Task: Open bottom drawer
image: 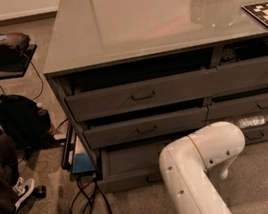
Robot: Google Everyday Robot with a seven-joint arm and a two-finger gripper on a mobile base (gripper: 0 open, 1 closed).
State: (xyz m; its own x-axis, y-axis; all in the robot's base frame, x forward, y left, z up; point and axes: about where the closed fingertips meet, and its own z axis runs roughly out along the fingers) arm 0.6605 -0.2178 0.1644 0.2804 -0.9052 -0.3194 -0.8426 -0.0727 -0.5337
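Note:
The bottom drawer (128, 180) is the lowest one of the left stack of the grey cabinet. It stands pulled out a little, and its bare grey tray (132, 159) shows behind the low front. Its small loop handle (153, 179) shows partly at the edge of my arm. My white arm (204, 168) bends in front of the drawer's right end. My gripper is hidden behind the arm's elbow, somewhere low near the drawer's right part.
Two taller drawers (142, 96) above it stand slightly ajar. The right stack's low drawer (260, 120) shows white packets. Cables (88, 202) and a blue box (82, 163) lie on the floor at left. A black bag (19, 119) and a stand are further left.

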